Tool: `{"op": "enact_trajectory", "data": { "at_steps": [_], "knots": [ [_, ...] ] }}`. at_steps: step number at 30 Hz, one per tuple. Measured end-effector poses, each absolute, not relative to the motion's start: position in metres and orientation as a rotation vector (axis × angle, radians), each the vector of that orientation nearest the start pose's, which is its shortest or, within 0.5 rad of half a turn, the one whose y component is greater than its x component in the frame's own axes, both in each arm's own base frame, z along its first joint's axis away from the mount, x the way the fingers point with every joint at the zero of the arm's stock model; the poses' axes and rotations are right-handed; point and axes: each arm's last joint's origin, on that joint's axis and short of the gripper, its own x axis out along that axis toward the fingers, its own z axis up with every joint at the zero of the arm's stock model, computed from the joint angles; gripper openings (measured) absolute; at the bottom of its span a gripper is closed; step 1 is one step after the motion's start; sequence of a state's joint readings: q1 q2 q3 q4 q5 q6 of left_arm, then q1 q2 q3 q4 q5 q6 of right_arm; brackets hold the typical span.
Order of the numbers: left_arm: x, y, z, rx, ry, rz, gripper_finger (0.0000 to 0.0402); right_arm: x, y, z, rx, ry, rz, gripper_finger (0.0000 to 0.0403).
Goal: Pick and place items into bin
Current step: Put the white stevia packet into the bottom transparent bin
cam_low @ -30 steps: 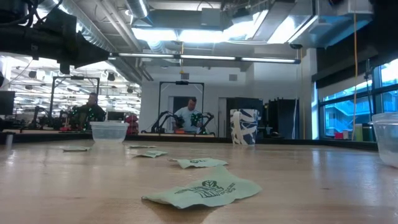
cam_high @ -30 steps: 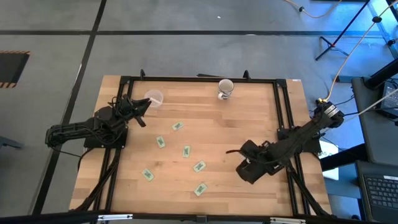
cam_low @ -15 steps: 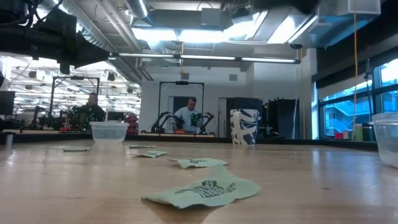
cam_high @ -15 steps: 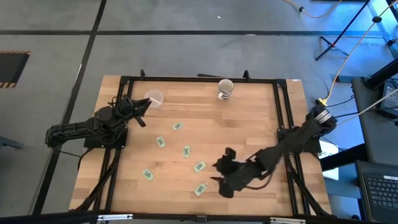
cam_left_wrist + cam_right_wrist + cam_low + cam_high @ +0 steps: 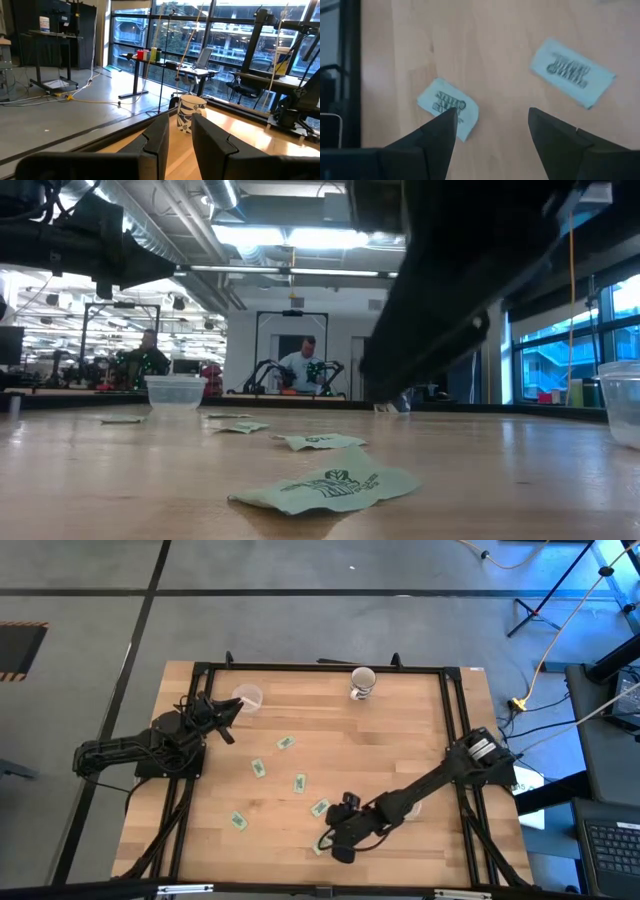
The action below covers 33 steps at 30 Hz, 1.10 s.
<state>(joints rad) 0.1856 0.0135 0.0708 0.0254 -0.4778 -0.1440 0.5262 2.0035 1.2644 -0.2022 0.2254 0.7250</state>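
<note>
The right tool (image 5: 335,840), fingers apart and empty, hangs over the near middle of the bench (image 5: 400,730), above a green packet (image 5: 320,845). Other packets (image 5: 259,769) lie scattered mid-bench. The left tool (image 5: 232,708), fingers narrowly apart, waits far left beside a clear cup (image 5: 247,697).

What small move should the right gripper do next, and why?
Probably shift sideways to bring the packet near its fingers between them before lowering: the right gripper is open above the table, nothing is held, and that packet lies partly under one finger.
</note>
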Motion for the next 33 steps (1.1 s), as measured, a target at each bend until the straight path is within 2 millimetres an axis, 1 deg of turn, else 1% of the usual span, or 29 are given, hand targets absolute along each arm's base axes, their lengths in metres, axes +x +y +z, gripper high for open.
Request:
{"op": "enact_trajectory", "data": {
  "at_steps": [5,11,16,20,27,33],
  "knots": [
    [0.086,0.03,0.189,-0.151,-0.13,0.656,0.0077,0.363,0.199,0.138,0.36,0.918,-0.017,0.0248],
    [0.086,0.03,0.188,-0.149,-0.123,0.657,0.0077,0.364,0.202,0.134,0.38,0.935,0.033,0.0245],
    [0.086,0.03,0.188,-0.149,-0.122,0.657,0.0077,0.365,0.2,0.127,0.366,0.953,0.027,0.0225],
    [0.086,0.03,0.188,-0.149,-0.123,0.657,0.0077,0.369,0.198,0.12,0.387,0.964,0.022,0.021],
    [0.086,0.03,0.188,-0.12,-0.113,0.66,0.0077,0.37,0.198,0.119,0.397,0.975,0.049,0.0197],
    [0.086,0.03,0.188,-0.05,-0.089,0.663,0.0077,0.37,0.198,0.118,0.407,0.984,0.061,0.0158]
  ]
}}
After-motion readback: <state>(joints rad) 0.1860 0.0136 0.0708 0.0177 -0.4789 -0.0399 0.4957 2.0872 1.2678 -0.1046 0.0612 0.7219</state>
